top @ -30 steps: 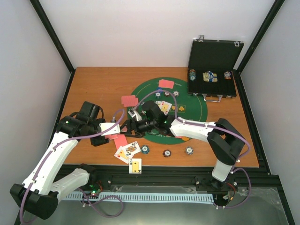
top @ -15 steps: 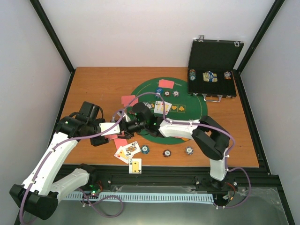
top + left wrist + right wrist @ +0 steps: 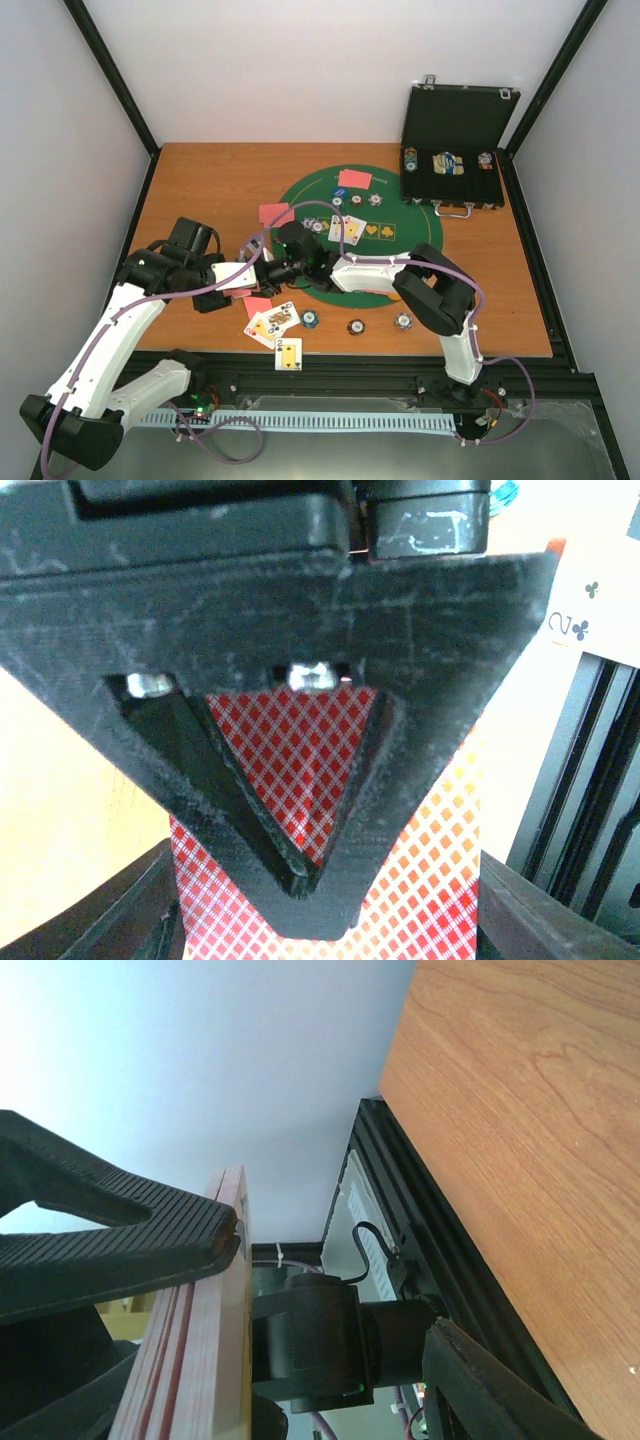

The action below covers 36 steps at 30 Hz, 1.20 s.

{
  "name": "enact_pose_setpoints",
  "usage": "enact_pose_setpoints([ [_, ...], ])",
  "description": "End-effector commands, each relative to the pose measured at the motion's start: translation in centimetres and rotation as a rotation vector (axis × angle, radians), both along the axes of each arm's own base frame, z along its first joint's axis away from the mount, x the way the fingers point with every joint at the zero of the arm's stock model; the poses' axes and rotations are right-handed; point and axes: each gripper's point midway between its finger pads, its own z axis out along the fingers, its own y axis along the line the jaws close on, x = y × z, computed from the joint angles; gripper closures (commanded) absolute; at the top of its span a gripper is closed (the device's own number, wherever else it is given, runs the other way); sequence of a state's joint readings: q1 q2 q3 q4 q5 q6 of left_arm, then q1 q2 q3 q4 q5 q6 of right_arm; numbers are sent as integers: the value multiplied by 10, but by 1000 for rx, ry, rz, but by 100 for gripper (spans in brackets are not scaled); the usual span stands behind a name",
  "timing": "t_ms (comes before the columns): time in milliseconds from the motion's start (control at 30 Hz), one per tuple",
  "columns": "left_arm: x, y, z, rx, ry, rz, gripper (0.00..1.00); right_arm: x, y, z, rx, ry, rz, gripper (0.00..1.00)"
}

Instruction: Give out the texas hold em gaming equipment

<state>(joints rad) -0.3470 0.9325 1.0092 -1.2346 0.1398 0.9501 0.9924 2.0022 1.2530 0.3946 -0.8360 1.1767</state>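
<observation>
Red diamond-backed card stack [image 3: 300, 740] clamped in left pincer [image 3: 300, 885], right pincer [image 3: 335, 1285] parted, touching stack edge

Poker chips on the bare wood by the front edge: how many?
3, in a row: left chip beside the fanned cards, middle chip, right chip. Others may hide under the right arm.

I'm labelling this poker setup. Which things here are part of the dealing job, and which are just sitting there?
Job: card stack in the left gripper; loose cards; chips.
Just there: black case; green mat; table.
</observation>
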Motion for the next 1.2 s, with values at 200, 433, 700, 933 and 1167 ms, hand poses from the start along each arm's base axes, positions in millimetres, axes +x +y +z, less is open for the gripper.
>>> enact_pose_setpoints([
  [200, 6, -4, 21, -34, -55, -5, 73, 11, -35, -35, -84, 17, -48, 46],
  [433, 6, -4, 21, -34, -55, -4, 73, 11, -47, -40, -108, 16, -57, 49],
  [700, 6, -2, 17, -21, -56, -4, 73, 8, -48, -11, -68, -16, -46, 56],
  [933, 7, -1, 14, -13, -57, -3, 73, 5, -53, 6, -85, -42, -25, 86],
  [1167, 7, 0, 12, -6, -53, -3, 73, 17, -80, 9, -142, -82, -51, 97],
])
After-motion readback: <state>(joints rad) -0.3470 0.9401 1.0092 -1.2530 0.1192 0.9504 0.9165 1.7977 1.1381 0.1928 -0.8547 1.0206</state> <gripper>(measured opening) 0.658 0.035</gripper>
